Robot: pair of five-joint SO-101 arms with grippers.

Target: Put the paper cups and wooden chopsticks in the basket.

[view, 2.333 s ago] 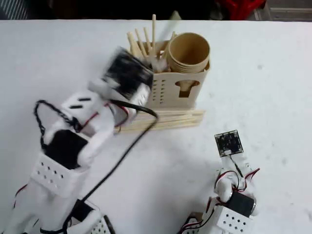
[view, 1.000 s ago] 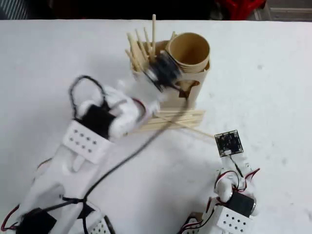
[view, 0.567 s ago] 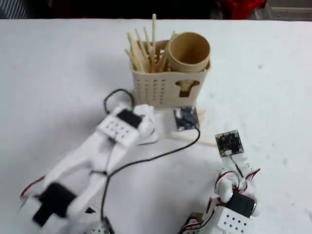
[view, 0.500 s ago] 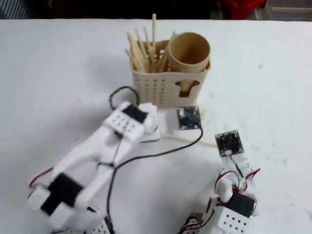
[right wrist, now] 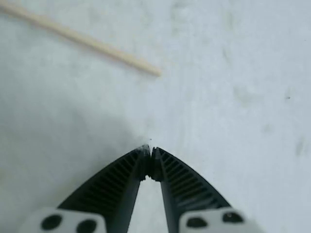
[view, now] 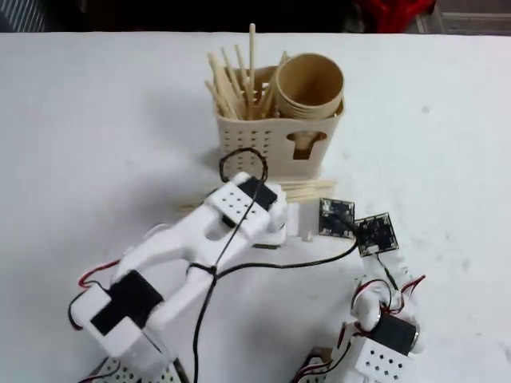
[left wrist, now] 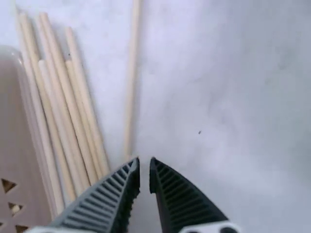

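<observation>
So the left gripper [left wrist: 144,167] is barely cracked open, holding nothing. The stray chopstick [left wrist: 131,87] starts just beside its tips and runs lengthwise straight ahead, away from it.

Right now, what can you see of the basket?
The cream plastic basket stands upright on the white table. Its front wall has rows of small holes and a cut-out handle. A stack of tan paper cups fills one side; wooden chopsticks stand in the other. Loose wooden chopsticks lie along its front base.
</observation>
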